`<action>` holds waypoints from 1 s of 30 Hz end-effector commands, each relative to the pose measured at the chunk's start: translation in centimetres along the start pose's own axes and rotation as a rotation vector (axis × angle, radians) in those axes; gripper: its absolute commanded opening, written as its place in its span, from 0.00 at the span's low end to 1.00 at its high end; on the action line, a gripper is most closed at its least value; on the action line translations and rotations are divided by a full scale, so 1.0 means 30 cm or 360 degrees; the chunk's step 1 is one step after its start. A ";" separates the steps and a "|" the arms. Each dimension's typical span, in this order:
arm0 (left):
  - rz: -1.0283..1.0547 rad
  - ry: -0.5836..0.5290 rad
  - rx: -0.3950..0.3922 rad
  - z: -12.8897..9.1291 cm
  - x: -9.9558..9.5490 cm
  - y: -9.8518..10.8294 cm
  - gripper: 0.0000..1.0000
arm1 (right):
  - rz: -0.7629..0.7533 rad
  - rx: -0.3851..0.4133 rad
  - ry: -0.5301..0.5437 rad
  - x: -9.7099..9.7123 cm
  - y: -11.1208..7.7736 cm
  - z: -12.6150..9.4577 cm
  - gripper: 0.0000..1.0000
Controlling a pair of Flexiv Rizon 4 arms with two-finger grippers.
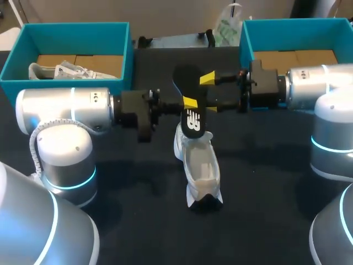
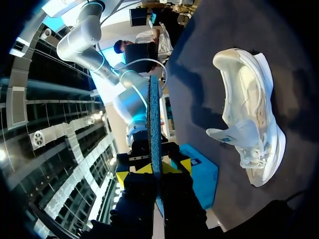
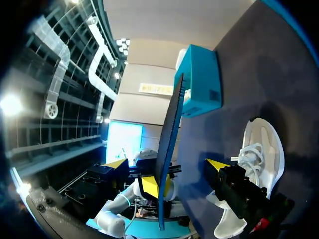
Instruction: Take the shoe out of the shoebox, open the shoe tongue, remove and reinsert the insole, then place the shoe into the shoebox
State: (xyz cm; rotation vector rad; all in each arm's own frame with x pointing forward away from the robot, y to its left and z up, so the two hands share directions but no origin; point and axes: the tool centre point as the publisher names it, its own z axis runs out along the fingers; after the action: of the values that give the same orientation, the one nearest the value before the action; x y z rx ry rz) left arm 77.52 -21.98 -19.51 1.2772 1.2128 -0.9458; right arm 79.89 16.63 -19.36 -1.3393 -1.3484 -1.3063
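Observation:
A white shoe (image 1: 198,165) lies on the dark table at the middle, also seen beside the grippers as shoe (image 2: 249,119) and shoe (image 3: 259,149). Above it hangs the dark insole (image 1: 193,118), face toward the head camera. My left gripper (image 1: 185,106) is shut on the insole, which shows edge-on as insole (image 2: 154,124) between the yellow tips of my left gripper (image 2: 155,172). My right gripper (image 1: 201,91) comes in from the right and stands wide open. The insole (image 3: 169,139) sits between the spread tips of my right gripper (image 3: 167,163), and neither fingertip touches it.
A teal shoebox (image 1: 124,61) at the back left holds another white shoe (image 1: 66,70). A second teal shoebox (image 1: 245,49) stands at the back right, behind my right arm. A plastic bag (image 1: 226,27) lies at the far edge.

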 end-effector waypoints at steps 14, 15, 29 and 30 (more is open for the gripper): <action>-0.0017 0.0007 -0.0018 0.014 0.015 -0.002 0.00 | 0.0027 -0.0012 0.0042 -0.022 -0.003 0.058 0.75; -0.0016 0.0007 -0.0019 0.014 0.015 -0.002 0.00 | 0.0036 -0.0015 0.0045 -0.022 -0.004 0.060 0.74; -0.0010 0.0012 -0.0028 0.016 0.018 -0.002 0.00 | 0.0146 -0.0026 0.0059 -0.011 -0.024 0.075 0.43; -0.0010 0.0012 -0.0028 0.016 0.018 -0.002 0.00 | 0.0149 -0.0027 0.0059 -0.011 -0.024 0.075 0.43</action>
State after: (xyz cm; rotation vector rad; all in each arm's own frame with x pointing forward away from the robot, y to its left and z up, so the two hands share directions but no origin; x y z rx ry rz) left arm 77.61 -22.12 -20.03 1.2660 1.2269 -0.9378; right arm 79.57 18.70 -20.09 -1.3610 -1.2377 -1.2758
